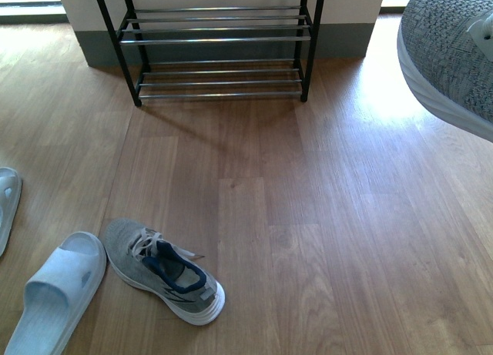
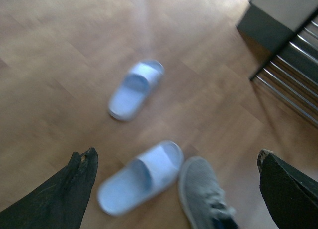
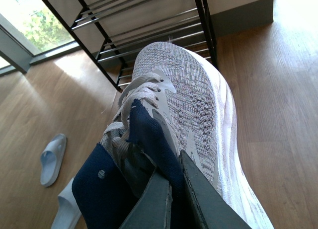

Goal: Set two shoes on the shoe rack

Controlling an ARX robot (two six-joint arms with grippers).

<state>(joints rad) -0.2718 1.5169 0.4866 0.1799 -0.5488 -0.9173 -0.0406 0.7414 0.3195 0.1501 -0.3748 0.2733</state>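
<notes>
Grey knit sneaker (image 3: 194,105), white-soled, is pinched at its navy collar by the right claw (image 3: 174,172); left claw (image 2: 175,157) gapes.

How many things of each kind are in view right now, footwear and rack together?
Grey knit sneakers: 2, one lying loose, one gripped in the right pincer
Pale blue slides: 2
Shoe rack: 1
Total: 5
</notes>
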